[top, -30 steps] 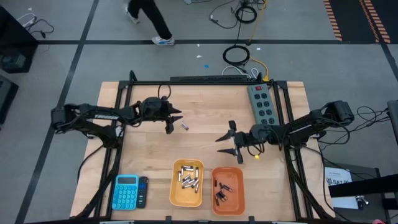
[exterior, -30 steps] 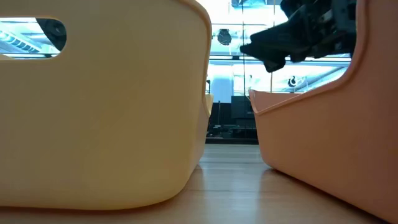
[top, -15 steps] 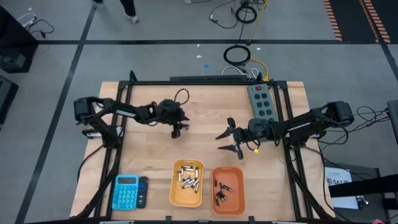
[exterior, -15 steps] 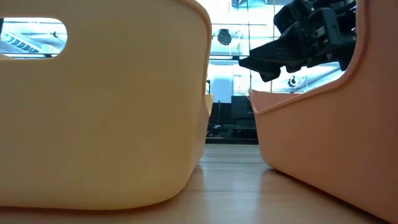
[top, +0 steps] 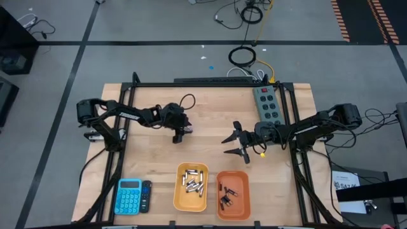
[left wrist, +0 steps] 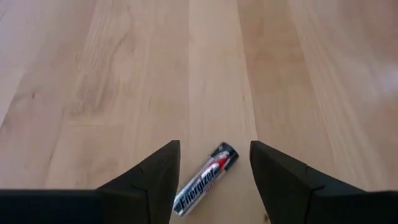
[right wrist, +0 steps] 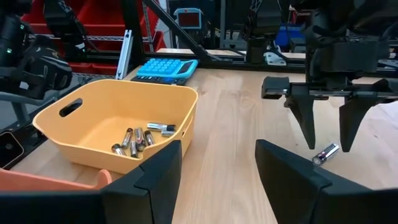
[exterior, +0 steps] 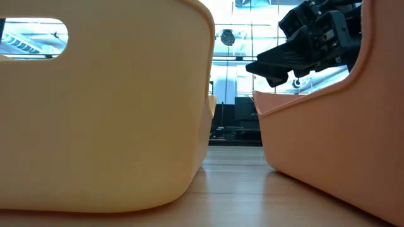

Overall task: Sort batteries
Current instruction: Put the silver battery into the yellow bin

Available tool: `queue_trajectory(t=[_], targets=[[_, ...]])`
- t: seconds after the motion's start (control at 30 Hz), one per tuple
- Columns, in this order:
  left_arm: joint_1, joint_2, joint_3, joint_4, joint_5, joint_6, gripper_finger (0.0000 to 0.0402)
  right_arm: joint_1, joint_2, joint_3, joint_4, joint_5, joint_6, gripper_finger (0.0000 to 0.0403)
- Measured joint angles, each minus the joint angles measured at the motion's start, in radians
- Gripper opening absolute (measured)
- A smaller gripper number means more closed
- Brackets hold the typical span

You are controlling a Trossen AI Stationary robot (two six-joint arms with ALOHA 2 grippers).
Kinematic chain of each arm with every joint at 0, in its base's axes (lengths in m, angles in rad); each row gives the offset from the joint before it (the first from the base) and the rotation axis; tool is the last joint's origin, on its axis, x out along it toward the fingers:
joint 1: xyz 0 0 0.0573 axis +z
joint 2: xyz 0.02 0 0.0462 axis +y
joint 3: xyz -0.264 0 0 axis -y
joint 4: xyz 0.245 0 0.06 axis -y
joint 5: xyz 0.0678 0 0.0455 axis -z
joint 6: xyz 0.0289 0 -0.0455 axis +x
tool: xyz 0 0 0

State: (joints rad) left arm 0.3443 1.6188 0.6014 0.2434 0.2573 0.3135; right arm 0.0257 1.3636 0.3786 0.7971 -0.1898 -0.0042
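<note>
A silver-and-black battery [left wrist: 205,179] lies flat on the wood. My left gripper [left wrist: 214,149] is open and points down over it [right wrist: 326,152], one finger on each side, no touch visible. In the high view this gripper [top: 180,133] stands left of the table's middle. My right gripper [top: 234,143] is open and hovers right of the middle, beyond the orange bin [top: 233,194]; it shows in the low view [exterior: 278,63]. Several silvery batteries [right wrist: 140,137] lie in the yellow bin [top: 191,186]. Several small dark ones [top: 226,193] lie in the orange bin.
The two bins stand side by side at the near edge. A blue calculator [top: 129,196] lies at the near left corner. A grey power strip [top: 267,105] lies toward the far right. Bare wood spreads between the grippers and around the loose battery.
My left gripper has moved toward the right and near edges, tipping from level to pointing down, and now stands astride the loose battery. The battery has stayed where it lay. My right gripper has stayed in place.
</note>
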Motion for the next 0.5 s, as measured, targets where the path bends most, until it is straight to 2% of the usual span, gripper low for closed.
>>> queue_trajectory(t=[0.23,0.5], targets=[[0.002,0.014,0.0,-0.014,-0.01,0.035,0.0205,0.0,0.0,0.0,0.0,0.0,0.004,0.0196],[0.004,0.108,0.003,0.009,0.001,0.032,0.0197,0.0,0.0,0.0,-0.001,0.002,0.011,0.0196]])
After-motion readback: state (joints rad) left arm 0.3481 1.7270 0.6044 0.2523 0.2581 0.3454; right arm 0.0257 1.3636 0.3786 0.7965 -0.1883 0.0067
